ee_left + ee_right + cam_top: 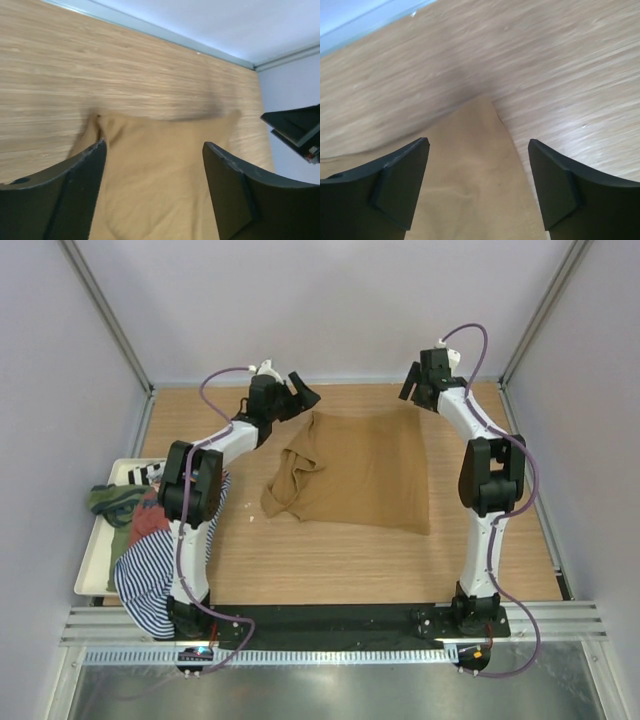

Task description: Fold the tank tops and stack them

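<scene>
The tan-brown tank top [355, 470] lies spread on the wooden table, its left side bunched in folds. My left gripper [303, 390] hangs open just above the top's far left corner, and in the left wrist view the tan cloth [160, 175] lies below the open left gripper [154, 145], untouched. My right gripper [410, 388] hangs open over the far right corner. In the right wrist view that corner of the tan cloth [470, 170] lies beneath the empty right gripper [478, 142]. The olive green top [110, 500], the rust-red top [150, 523] and the striped top [145, 575] are heaped at the left.
A white tray [90, 580] at the table's left edge holds the heap, with the striped top hanging over its front. Grey walls and metal rails close the table at the back and sides. The arm bases stand on a black strip at the near edge.
</scene>
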{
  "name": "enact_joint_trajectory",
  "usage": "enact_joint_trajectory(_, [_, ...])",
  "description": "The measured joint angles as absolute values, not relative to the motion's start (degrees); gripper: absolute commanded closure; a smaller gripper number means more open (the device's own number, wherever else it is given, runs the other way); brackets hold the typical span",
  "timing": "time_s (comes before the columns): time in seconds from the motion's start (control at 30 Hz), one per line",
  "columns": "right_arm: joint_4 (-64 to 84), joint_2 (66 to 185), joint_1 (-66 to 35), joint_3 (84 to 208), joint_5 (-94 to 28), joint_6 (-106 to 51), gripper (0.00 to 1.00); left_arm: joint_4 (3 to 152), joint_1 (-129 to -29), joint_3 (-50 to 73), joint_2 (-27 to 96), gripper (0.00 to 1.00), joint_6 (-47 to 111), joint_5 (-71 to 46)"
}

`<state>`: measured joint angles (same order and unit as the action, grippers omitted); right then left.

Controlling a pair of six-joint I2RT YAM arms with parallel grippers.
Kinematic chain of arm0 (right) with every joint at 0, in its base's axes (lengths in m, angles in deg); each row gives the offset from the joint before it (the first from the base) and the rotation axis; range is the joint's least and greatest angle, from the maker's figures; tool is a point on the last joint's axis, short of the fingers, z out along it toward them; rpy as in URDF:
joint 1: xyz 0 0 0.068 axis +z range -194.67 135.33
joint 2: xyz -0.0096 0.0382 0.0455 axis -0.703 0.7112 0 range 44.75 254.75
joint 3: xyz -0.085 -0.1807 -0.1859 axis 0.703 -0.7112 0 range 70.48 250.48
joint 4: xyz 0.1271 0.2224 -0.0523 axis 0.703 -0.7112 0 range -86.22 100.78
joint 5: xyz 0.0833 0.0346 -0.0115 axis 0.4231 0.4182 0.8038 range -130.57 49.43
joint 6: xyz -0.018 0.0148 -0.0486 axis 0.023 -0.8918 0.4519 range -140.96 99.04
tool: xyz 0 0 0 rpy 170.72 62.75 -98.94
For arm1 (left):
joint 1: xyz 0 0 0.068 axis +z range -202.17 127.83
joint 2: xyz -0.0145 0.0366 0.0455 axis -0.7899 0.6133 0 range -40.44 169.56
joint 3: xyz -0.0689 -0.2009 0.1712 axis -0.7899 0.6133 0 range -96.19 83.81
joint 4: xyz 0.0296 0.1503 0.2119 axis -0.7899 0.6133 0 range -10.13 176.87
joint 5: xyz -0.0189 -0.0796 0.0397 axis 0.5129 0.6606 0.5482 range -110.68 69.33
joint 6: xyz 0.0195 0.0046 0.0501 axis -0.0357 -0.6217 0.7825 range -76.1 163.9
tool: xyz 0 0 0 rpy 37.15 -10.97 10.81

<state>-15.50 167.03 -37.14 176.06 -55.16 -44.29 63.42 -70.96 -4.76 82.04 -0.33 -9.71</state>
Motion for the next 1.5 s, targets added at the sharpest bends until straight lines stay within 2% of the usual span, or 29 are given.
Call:
enact_joint_trajectory(0.07, [-16.1, 168.5, -38.1, 178.4, -55.8, -44.8, 0.11, 66.9, -70.7, -5.9, 82.4, 0.12, 0.7, -10.7])
enact_joint_trajectory(0.1, [-16.3, 168.3, -38.3, 178.1, -55.9, -44.9, 0.17, 68.3, -70.6, -5.9, 82.0, 0.12, 1.2, -11.4])
enact_joint_trajectory(0.17, [-15.7, 166.0, -38.6, 174.8, -55.8, -45.3, 0.24, 72.5, -70.5, -5.8, 80.9, 0.16, 2.8, -13.3])
enact_joint_trajectory(0.33, [-14.0, 152.7, -38.1, 154.8, -53.1, -48.5, 0.33, 80.5, -71.2, 0.0, 71.7, 0.24, 7.1, -17.9])
enact_joint_trajectory(0.43, [-13.4, 144.7, -37.4, 144.4, -52.4, -51.1, 0.35, 83.8, -72.5, 3.7, 64.2, 0.26, 9.8, -20.1])
enact_joint_trajectory(0.5, [-13.1, 138.3, -36.7, 136.8, -52.8, -53.3, 0.36, 85.1, -74.2, 4.5, 60.5, 0.34, 11.9, -21.0])
enact_joint_trajectory(0.6, [-14.9, 131.6, -36.0, 130.4, -53.5, -55.9, 0.38, 86.2, -77.5, 4.7, 57.8, 0.38, 16.0, -21.2])
enact_joint_trajectory(0.73, [-18.1, 126.9, -35.3, 126.1, -55.8, -57.8, 0.40, 88.5, -81.7, 4.7, 58.7, 0.40, 21.7, -21.0])
enact_joint_trajectory(0.97, [-21.4, 124.4, -34.6, 117.8, -55.7, -60.9, 0.43, 91.9, -85.5, 5.2, 61.2, 0.50, 27.8, -20.8])
enact_joint_trajectory(1.2, [-21.5, 123.8, -30.8, 112.6, -53.7, -65.4, 0.44, 91.9, -85.4, 5.2, 61.2, 0.49, 29.6, -20.4])
enact_joint_trajectory(1.3, [-21.6, 123.8, -28.5, 112.6, -54.4, -67.2, 0.52, 91.8, -85.4, 5.2, 61.7, 0.52, 29.7, -19.8])
enact_joint_trajectory(1.37, [-21.8, 123.9, -27.4, 112.6, -55.3, -68.2, 0.62, 91.8, -85.4, 5.2, 62.3, 0.55, 29.9, -19.4])
enact_joint_trajectory(1.5, [-22.6, 123.9, -27.0, 112.4, -57.2, -69.7, 0.70, 91.8, -85.4, 5.2, 63.9, 0.53, 31.6, -18.9])
